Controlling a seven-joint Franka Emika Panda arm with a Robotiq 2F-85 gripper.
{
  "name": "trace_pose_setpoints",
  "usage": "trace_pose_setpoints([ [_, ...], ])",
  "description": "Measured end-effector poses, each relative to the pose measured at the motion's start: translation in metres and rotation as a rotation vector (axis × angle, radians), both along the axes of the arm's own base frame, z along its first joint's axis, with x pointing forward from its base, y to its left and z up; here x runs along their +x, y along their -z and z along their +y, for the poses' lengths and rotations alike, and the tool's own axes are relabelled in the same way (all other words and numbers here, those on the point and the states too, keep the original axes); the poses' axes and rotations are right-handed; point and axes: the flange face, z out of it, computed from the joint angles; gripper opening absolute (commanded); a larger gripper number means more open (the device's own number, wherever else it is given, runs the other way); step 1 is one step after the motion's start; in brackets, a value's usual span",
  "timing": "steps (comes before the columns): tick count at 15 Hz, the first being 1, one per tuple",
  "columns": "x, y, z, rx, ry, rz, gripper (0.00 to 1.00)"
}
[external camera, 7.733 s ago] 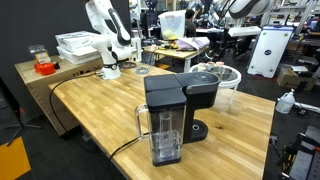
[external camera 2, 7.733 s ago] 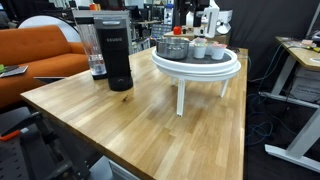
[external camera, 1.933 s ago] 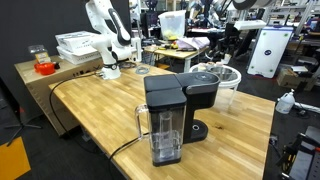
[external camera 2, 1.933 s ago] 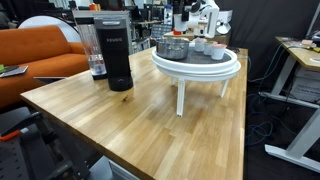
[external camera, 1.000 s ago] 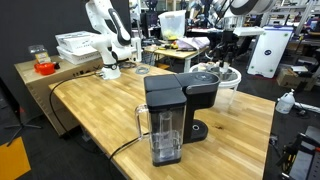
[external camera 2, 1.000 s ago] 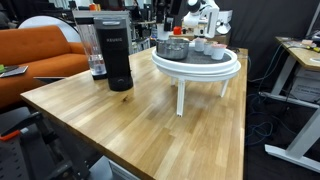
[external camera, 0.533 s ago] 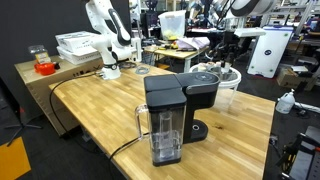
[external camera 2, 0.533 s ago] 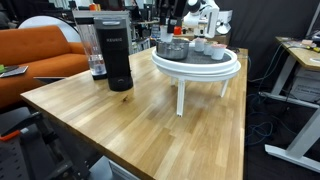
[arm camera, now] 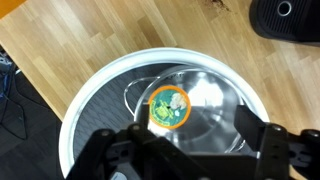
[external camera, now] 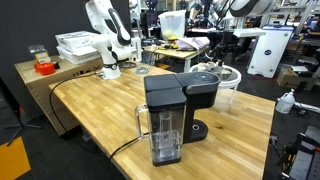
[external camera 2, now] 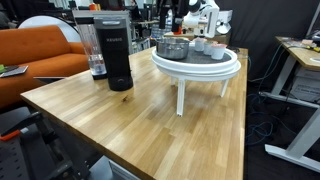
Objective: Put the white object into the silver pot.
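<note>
Though round, the silver pot opens upward.

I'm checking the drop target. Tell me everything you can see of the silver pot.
The silver pot is round, wide and low, of shiny pale metal with bright reflections inside. It stands upright, uncovered, on the dark top of the white round tray, near its edge. A small round thing with an orange rim and green centre lies inside. The open gripper hangs above, not touching it.

a wooden table beside an orange sofa (cluttered workshop benches behind both).
</note>
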Motion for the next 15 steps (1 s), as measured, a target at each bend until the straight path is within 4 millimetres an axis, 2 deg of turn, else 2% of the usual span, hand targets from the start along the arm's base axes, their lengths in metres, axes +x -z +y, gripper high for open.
trace_pose_setpoints([
  [4, 0.008, -0.005, -0.001, -0.004, -0.002, -0.016, 1.0],
  [8, 0.005, -0.031, -0.014, -0.011, -0.004, -0.06, 1.0],
  [11, -0.02, -0.059, -0.034, -0.005, 0.019, -0.081, 1.0],
  [15, -0.078, -0.094, -0.06, 0.016, 0.067, -0.108, 1.0],
])
